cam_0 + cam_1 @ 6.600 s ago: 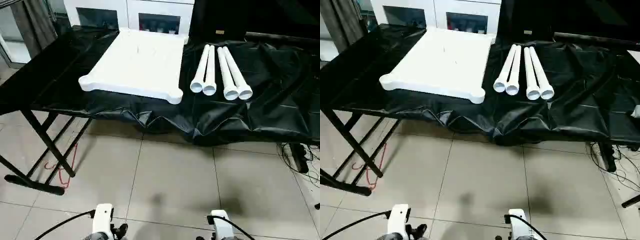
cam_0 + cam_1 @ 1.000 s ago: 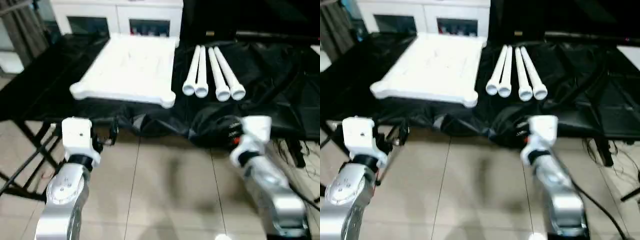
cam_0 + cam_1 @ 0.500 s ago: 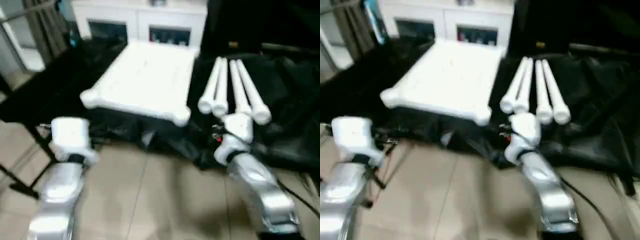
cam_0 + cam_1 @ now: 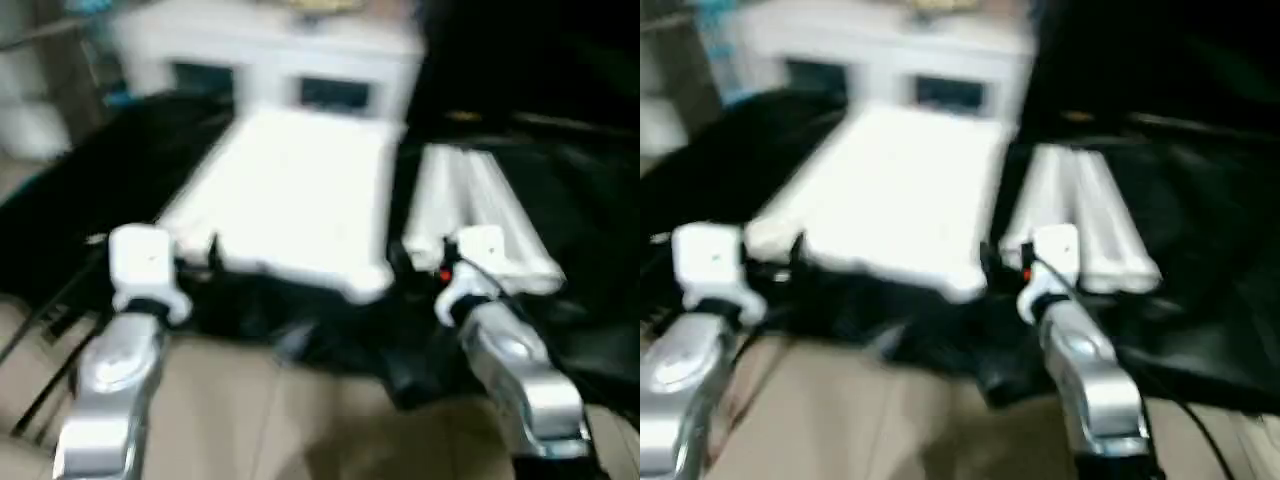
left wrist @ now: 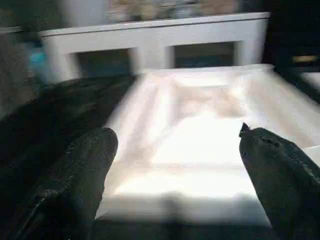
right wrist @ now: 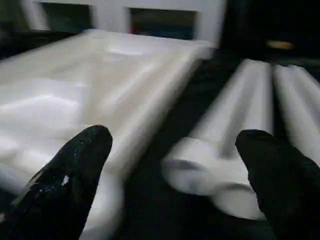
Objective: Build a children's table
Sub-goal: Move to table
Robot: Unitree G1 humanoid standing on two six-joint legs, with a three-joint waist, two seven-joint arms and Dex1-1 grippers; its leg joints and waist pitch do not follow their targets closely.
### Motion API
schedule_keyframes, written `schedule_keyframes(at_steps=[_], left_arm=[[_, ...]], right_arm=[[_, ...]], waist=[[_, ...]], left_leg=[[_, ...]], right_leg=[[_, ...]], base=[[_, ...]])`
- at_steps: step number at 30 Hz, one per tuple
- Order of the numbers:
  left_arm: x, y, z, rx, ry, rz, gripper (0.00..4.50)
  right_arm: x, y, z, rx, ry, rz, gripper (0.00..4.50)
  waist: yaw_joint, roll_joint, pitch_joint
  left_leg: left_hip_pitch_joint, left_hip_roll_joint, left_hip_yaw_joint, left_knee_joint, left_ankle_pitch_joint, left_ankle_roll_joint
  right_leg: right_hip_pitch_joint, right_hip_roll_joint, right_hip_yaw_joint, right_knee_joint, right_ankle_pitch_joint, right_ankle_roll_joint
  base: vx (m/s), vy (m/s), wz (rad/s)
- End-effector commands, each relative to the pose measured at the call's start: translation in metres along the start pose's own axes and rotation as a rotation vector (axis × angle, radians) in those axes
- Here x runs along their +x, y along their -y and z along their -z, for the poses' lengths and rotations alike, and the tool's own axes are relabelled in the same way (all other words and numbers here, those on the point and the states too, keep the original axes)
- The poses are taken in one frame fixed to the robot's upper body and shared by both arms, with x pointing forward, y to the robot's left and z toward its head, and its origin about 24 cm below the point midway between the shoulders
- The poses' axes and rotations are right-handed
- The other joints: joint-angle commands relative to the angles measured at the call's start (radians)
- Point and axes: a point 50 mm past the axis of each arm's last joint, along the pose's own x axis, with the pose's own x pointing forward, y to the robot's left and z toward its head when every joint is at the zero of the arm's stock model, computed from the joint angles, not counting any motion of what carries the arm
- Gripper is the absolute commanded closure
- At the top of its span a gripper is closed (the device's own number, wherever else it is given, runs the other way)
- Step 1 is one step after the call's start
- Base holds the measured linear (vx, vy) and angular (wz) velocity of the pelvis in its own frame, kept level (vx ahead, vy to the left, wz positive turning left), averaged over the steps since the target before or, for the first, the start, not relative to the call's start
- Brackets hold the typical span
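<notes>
The children's table lies in parts on the black-draped work table (image 4: 120, 170). Its white square top (image 4: 290, 190) is at the middle left. Several white tubular legs (image 4: 490, 215) lie side by side to its right, their near ends toward me. My left gripper (image 5: 175, 134) is open and empty, level with the top's near left corner and just short of the top's front edge. My right gripper (image 6: 175, 135) is also open and empty. It hovers by the leftmost leg's near end.
A white cabinet with glass doors (image 4: 270, 70) stands behind the work table. The black cloth hangs in folds over the table's front edge (image 4: 330, 340). Tiled floor (image 4: 250, 430) lies between me and the table.
Both arms have reached forward and up to the work table's front edge. The camera has also moved closer, so the parts look larger. Both grippers stay open.
</notes>
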Motion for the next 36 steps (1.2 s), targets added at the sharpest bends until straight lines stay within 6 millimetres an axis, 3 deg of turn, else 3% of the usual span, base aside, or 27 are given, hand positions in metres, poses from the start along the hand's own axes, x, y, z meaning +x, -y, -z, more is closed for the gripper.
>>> schedule_keyframes(at_steps=[1,2,3,4,5,6,7,8,9,10,11,12,13,14,16,17,18,19,20,23,26,28,29,30,32,36], left_arm=[[0.001,0.008,0.0,0.012,-0.006,0.073,0.03],[0.001,0.011,0.001,0.013,-0.006,0.098,0.03],[0.002,0.013,0.001,0.014,-0.006,0.114,0.03],[0.002,0.016,0.001,-0.004,-0.003,0.144,0.03],[0.002,0.018,0.001,-0.017,0.0,0.162,0.03],[0.002,0.021,0.001,-0.027,-0.005,0.192,0.03],[0.002,0.025,0.003,-0.029,-0.023,0.234,0.03],[0.001,0.031,0.004,-0.015,-0.038,0.304,0.03],[0.0,0.037,0.005,0.003,-0.05,0.377,0.03],[0.0,0.04,0.005,0.008,-0.055,0.413,0.03],[0.0,0.04,0.005,0.008,-0.055,0.416,0.03],[0.0,0.044,0.006,0.01,-0.067,0.471,0.03],[0.001,0.046,0.008,0.02,-0.082,0.512,0.03],[0.005,0.048,0.01,0.049,-0.092,0.575,0.03],[0.007,0.049,0.01,0.065,-0.089,0.602,0.03],[0.014,0.046,0.009,0.085,-0.07,0.616,0.03],[0.014,0.046,0.009,0.087,-0.068,0.617,0.03],[0.019,0.044,0.009,0.102,-0.058,0.629,0.03],[0.022,0.043,0.009,0.108,-0.062,0.654,0.32],[0.029,0.041,0.01,0.099,-0.077,0.727,0.39],[0.035,0.04,0.012,0.097,-0.121,0.846,0.79],[0.043,0.035,0.018,0.165,-0.214,0.916,0.9],[0.048,0.03,0.023,0.213,-0.297,0.954,1.02],[0.048,0.03,0.023,0.213,-0.297,0.954,1.12],[0.051,0.027,0.026,0.221,-0.343,0.988,1.19],[0.055,0.022,0.029,0.229,-0.413,1.022,1.57]], right_arm=[[-0.002,0.002,-0.004,0.011,0.015,0.017,0.0],[-0.003,0.003,-0.006,0.02,0.024,0.018,0.0],[-0.003,0.003,-0.007,0.026,0.031,0.018,0.0],[-0.004,0.003,-0.008,0.032,0.032,0.006,0.0],[-0.004,0.003,-0.009,0.035,0.03,-0.004,0.0],[-0.004,0.004,-0.009,0.037,0.027,-0.01,0.0],[-0.004,0.006,-0.01,0.036,0.025,-0.021,0.0],[-0.005,0.006,-0.012,0.025,0.02,-0.045,0.0],[-0.005,0.007,-0.015,-0.003,0.014,-0.081,0.0],[-0.005,0.007,-0.016,-0.022,0.01,-0.103,0.0],[-0.006,0.007,-0.017,-0.024,0.01,-0.104,0.0],[-0.006,0.008,-0.019,-0.046,0.003,-0.138,0.0],[-0.005,0.01,-0.022,-0.067,-0.001,-0.165,0.0],[-0.004,0.011,-0.028,-0.113,0.0,-0.219,0.0],[-0.003,0.011,-0.031,-0.139,0.002,-0.246,0.0],[0.0,0.012,-0.037,-0.138,0.009,-0.275,0.0],[0.001,0.012,-0.038,-0.138,0.01,-0.277,0.0],[0.003,0.013,-0.041,-0.142,0.013,-0.299,0.0],[0.004,0.013,-0.044,-0.154,0.011,-0.331,0.0],[0.006,0.013,-0.048,-0.192,-0.007,-0.423,0.0],[0.004,0.014,-0.053,-0.263,-0.005,-0.518,0.0],[0.001,0.014,-0.052,-0.297,-0.047,-0.611,0.0],[-0.003,0.013,-0.05,-0.316,-0.087,-0.687,0.0],[-0.003,0.013,-0.05,-0.316,-0.087,-0.687,0.0],[-0.005,0.012,-0.048,-0.33,-0.119,-0.742,0.0],[-0.009,0.009,-0.042,-0.363,-0.169,-0.811,0.0]], waist=[[0.068,-0.009,-0.05],[0.061,-0.019,-0.054],[0.071,-0.013,-0.059],[0.046,0.005,-0.062],[0.047,0.021,-0.061],[0.05,0.035,-0.064],[0.04,0.091,-0.064],[-0.006,0.116,-0.062],[-0.013,0.108,-0.086],[0.009,0.101,-0.092],[0.009,0.082,-0.092],[0.014,0.072,-0.09],[0.026,0.056,-0.078],[0.036,0.054,-0.076],[0.028,0.06,-0.067],[0.015,0.075,-0.06],[0.009,0.078,-0.057],[0.0,0.072,-0.055],[-0.001,0.07,-0.05],[0.001,0.064,-0.049],[0.006,0.064,-0.055],[0.009,0.058,-0.058],[0.014,0.064,-0.061],[0.013,0.062,-0.06],[0.013,0.062,-0.064],[0.015,0.061,-0.072]], left_leg=[[-0.115,-0.021,-0.107,0.074,-0.074,0.005],[-0.184,-0.032,-0.159,0.111,0.056,-0.032],[-0.204,-0.025,-0.179,0.117,0.1,-0.017],[-0.212,-0.024,-0.194,0.107,0.184,-0.018],[-0.224,-0.017,-0.195,0.036,0.334,-0.007],[-0.224,-0.01,-0.193,-0.019,0.427,0.013],[-0.183,0.035,-0.204,-0.088,0.521,0.072],[-0.144,0.194,-0.3,-0.131,0.455,0.204],[-0.105,0.236,-0.334,-0.108,0.58,0.292],[-0.087,0.2,-0.32,-0.055,0.93,0.334],[-0.109,0.145,-0.297,-0.047,1.08,0.294],[-0.136,0.099,-0.265,-0.044,1.01,0.254],[-0.19,0.028,-0.195,-0.054,0.669,0.163],[-0.198,0.036,-0.175,-0.08,0.352,0.087],[-0.186,0.054,-0.169,-0.11,0.109,0.029],[-0.18,0.064,-0.161,-0.125,-0.001,0.001],[-0.174,0.068,-0.158,-0.132,-0.067,-0.015],[-0.169,0.074,-0.153,-0.137,-0.158,-0.046],[-0.162,0.075,-0.148,-0.138,-0.219,-0.068],[-0.154,0.079,-0.147,-0.14,-0.265,-0.09],[-0.16,0.083,-0.14,-0.14,-0.203,-0.079],[-0.161,0.082,-0.135,-0.138,-0.175,-0.06],[-0.156,0.082,-0.132,-0.135,-0.164,-0.051],[-0.158,0.082,-0.13,-0.135,-0.154,-0.049],[-0.168,0.088,-0.124,-0.135,-0.093,-0.044],[-0.171,0.089,-0.115,-0.128,-0.021,-0.021]], right_leg=[[0.175,-0.193,0.262,-0.182,-0.61,-0.292],[0.203,-0.138,0.25,-0.136,-0.369,-0.315],[0.202,-0.154,0.224,-0.127,-0.198,-0.34],[0.173,-0.123,0.184,-0.127,0.026,-0.36],[0.147,-0.074,0.12,-0.123,0.178,-0.32],[0.136,-0.036,0.09,-0.108,0.243,-0.272],[0.096,0.0,0.03,-0.098,0.204,-0.146],[0.019,-0.007,0.008,0.024,0.046,-0.047],[0.007,-0.042,0.02,0.043,0.035,-0.017],[-0.024,-0.067,0.048,0.018,0.155,0.041],[-0.017,-0.08,0.056,-0.014,0.258,0.086],[-0.002,-0.077,0.051,-0.041,0.299,0.08],[0.026,-0.086,0.041,-0.076,0.289,0.036],[0.046,-0.101,0.04,-0.081,0.205,0.001],[0.048,-0.088,0.037,-0.092,0.035,-0.053],[0.038,-0.081,0.032,-0.1,-0.081,-0.075],[0.033,-0.08,0.031,-0.107,-0.151,-0.082],[0.028,-0.083,0.032,-0.115,-0.258,-0.083],[0.019,-0.087,0.035,-0.126,-0.354,-0.07],[0.012,-0.096,0.04,-0.135,-0.444,-0.045],[0.015,-0.095,0.039,-0.127,-0.355,-0.062],[0.016,-0.093,0.038,-0.125,-0.324,-0.066],[0.012,-0.092,0.041,-0.123,-0.305,-0.066],[0.014,-0.093,0.04,-0.122,-0.29,-0.07],[0.023,-0.097,0.035,-0.113,-0.223,-0.095],[0.026,-0.094,0.029,-0.104,-0.097,-0.129]], base=[[0.295,-0.085,-0.53],[0.25,-0.039,-0.52],[0.222,-0.037,-0.15],[0.222,-0.037,-0.15],[0.195,-0.013,0.07],[0.186,0.024,0.06],[0.186,0.024,0.06],[0.177,0.091,-0.07],[0.155,0.094,-0.04],[0.155,0.094,-0.04],[0.057,0.121,0.01],[-0.031,0.15,-0.08],[-0.031,0.15,-0.08],[0.0,0.0,0.0],[-0.052,-0.011,-0.04],[-0.069,-0.009,-0.06],[-0.069,-0.004,-0.07],[-0.104,-0.005,-0.09],[-0.069,-0.001,-0.06],[-0.021,0.0,-0.02],[0.0,0.0,0.0],[0.0,0.0,0.0],[0.0,0.0,0.0],[0.0,0.0,0.0],[0.0,0.0,0.0],[0.0,0.0,0.0]])
